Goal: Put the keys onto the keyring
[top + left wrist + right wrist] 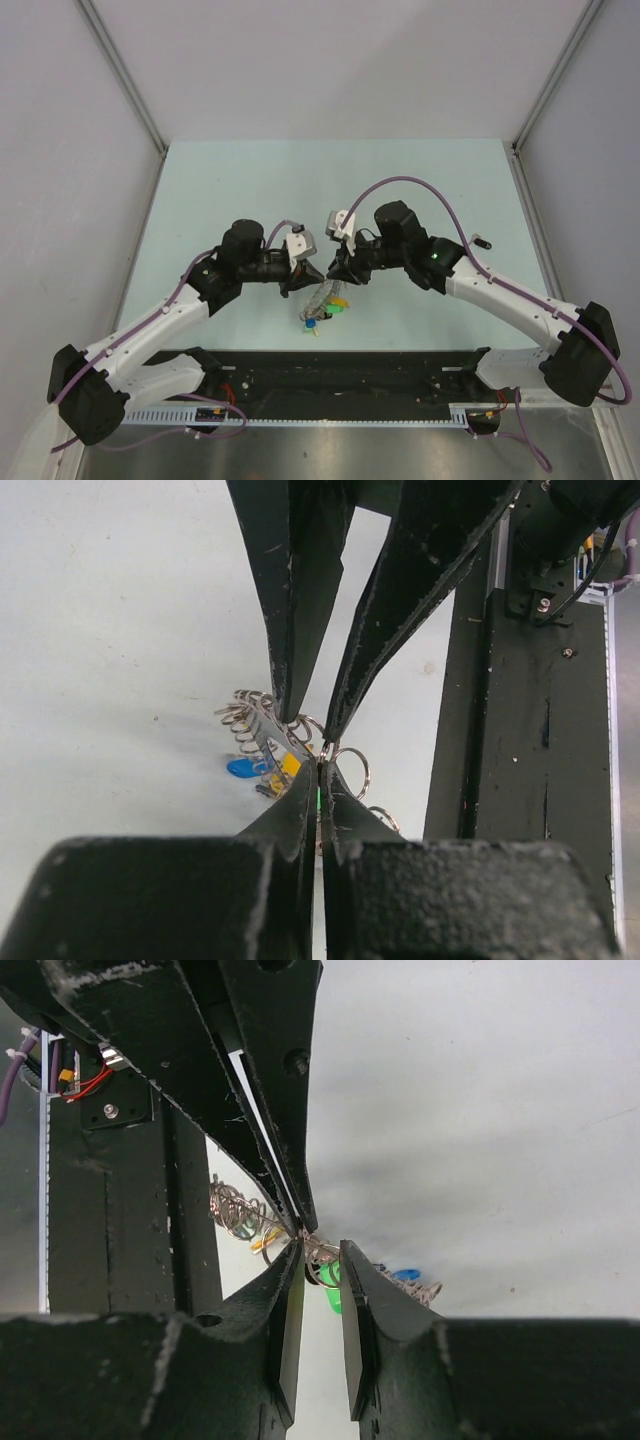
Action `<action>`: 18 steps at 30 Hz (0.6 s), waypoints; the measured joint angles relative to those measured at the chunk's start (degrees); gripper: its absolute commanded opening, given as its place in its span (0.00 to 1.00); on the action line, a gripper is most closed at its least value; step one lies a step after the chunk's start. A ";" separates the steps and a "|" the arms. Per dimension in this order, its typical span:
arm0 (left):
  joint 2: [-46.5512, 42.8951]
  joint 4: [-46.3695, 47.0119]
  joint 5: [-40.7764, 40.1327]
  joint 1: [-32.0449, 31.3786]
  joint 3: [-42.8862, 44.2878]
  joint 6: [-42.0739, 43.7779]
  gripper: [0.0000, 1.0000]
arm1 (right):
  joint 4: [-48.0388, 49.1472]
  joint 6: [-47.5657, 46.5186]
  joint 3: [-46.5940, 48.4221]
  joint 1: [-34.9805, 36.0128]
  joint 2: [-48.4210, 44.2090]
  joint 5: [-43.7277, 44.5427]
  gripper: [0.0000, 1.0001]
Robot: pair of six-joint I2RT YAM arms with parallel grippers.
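Note:
The keyring (320, 297) is a grey coiled loop held off the table between both grippers at the centre. Blue (240, 768), yellow (291, 764) and green (331, 1297) keys hang on it. My left gripper (322, 765) is shut, pinching a small ring of the keyring (248, 718) at its tips. My right gripper (320, 1248) has a gap between its fingers, and the coil (232, 1210) runs through that gap. The two grippers meet tip to tip, left (311, 276) and right (335, 272).
A black rail (330, 372) runs along the near table edge, close under both arms. A small dark object (483, 241) lies on the table to the right. Pale enclosure walls stand at the left, right and back.

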 measured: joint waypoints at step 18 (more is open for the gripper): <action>0.00 0.00 0.00 -0.02 0.09 0.00 0.00 | -0.46 0.02 0.00 0.31 -0.11 -0.90 0.27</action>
